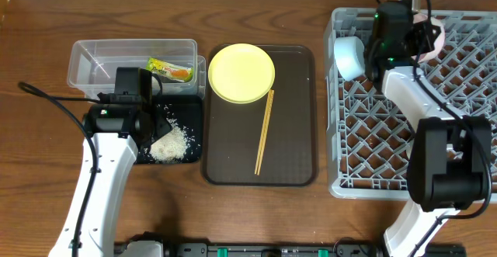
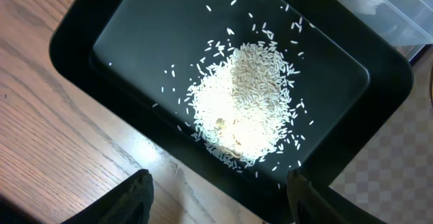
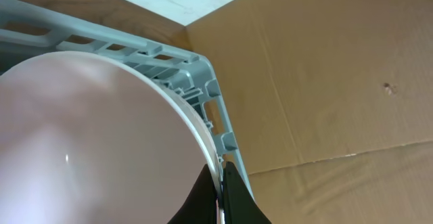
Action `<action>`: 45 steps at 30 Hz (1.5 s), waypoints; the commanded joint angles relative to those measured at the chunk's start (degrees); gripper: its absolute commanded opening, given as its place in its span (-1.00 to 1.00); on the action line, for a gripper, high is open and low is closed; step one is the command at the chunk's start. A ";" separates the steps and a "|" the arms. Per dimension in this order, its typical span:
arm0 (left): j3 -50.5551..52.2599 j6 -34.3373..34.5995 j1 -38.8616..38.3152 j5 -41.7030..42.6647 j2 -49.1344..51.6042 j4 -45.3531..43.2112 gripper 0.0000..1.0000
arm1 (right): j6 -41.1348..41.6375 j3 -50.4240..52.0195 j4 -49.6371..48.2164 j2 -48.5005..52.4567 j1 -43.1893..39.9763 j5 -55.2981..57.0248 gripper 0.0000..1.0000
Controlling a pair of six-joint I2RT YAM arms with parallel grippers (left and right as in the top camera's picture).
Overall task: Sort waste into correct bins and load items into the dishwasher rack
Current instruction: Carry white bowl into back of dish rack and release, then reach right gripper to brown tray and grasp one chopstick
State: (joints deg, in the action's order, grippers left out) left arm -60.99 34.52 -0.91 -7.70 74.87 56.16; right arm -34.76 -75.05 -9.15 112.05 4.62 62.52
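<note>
My left gripper (image 1: 153,108) (image 2: 220,180) is open and empty, hovering over the near edge of the shallow black tray (image 1: 192,106) (image 2: 135,34), which holds a heap of loose white rice (image 1: 171,142) (image 2: 247,95). The yellow-green wrapper (image 1: 171,71) lies in the clear container (image 1: 93,59). My right gripper (image 1: 419,28) (image 3: 220,173) is shut on the rim of the pale pink bowl (image 1: 435,36) (image 3: 88,136) at the back of the grey rack (image 1: 458,133) (image 3: 203,82). A light blue bowl (image 1: 349,57) sits at the rack's back left. The cup is not in view.
A round yellow plate (image 1: 241,72) and wooden chopsticks (image 1: 264,133) lie on the dark brown serving tray (image 1: 233,160) between the bins and the rack. Brown cardboard (image 3: 338,82) lies beyond the rack's corner.
</note>
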 commanded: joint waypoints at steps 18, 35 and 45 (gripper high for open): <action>0.13 -0.35 0.24 -0.46 -0.07 0.15 0.32 | 8.79 -0.37 4.50 3.34 5.86 1.97 -0.81; 0.13 -0.35 0.24 -0.46 -0.07 0.15 0.32 | 26.38 -0.37 26.93 -9.27 7.76 -19.06 0.30; 0.13 -0.33 0.24 -0.46 -0.07 0.13 0.42 | 34.07 -0.37 43.82 -23.74 11.26 -71.60 0.30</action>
State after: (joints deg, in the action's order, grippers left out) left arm -60.99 34.48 -0.91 -7.68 74.89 56.16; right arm -6.96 -75.29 32.45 88.77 13.63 13.30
